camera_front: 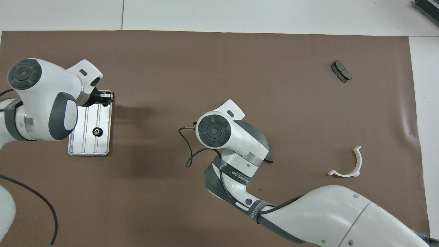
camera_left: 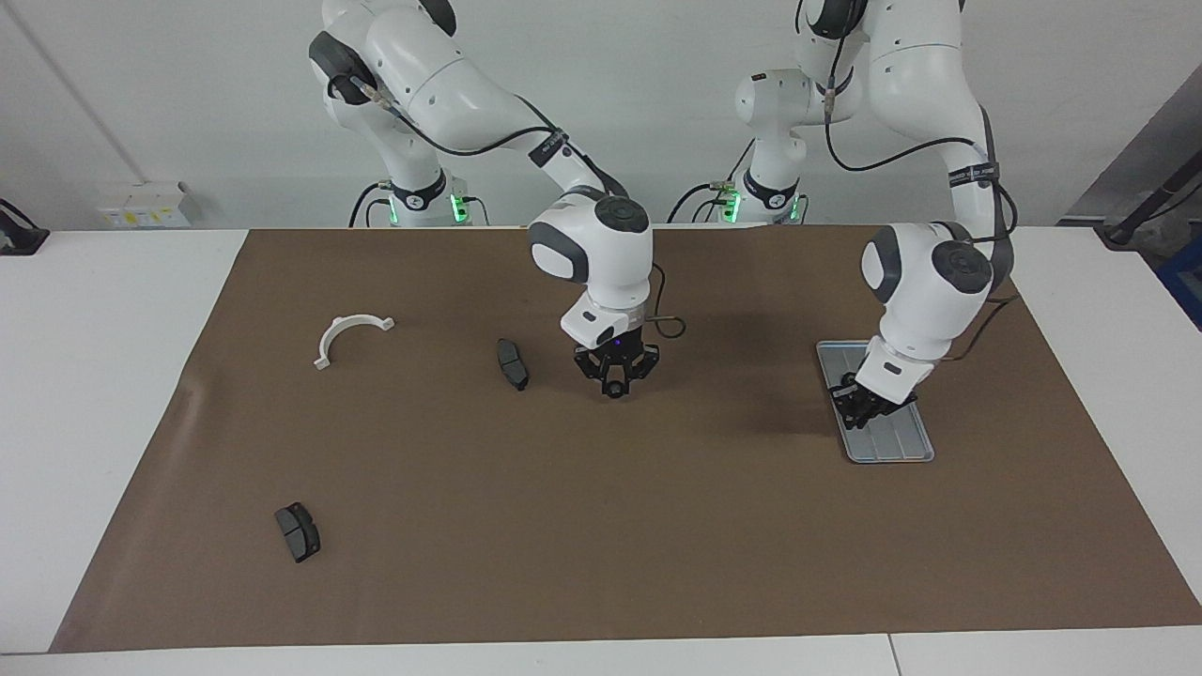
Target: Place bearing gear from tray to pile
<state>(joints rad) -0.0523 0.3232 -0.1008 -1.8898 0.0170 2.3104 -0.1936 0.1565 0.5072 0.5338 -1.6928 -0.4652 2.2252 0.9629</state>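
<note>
**Hidden / unclear.** In the overhead view the right arm's wrist covers its own gripper and most of one brake pad (camera_left: 512, 363). In the facing view we see the right gripper (camera_left: 613, 387) at frame centre, over the mat (camera_left: 563, 526), tips closed on a small round black part (camera_left: 613, 389). The left gripper (camera_left: 862, 413) has its fingertips slightly apart, low over the tray (camera_left: 892, 443). We cannot tell whether it holds anything. The bearing gear (camera_front: 97, 131) lies on the tray, seen in the overhead view only. The left arm covers part of the tray there.

**Surface / room.** Brown mat on a white table (camera_left: 94, 376), white wall at frame top. White bracket (camera_left: 349, 336) and a 2nd brake pad (camera_left: 298, 531) lie toward the right arm's end. A grey item (camera_front: 427, 7) is cut off at an upper corner of the overhead frame.
</note>
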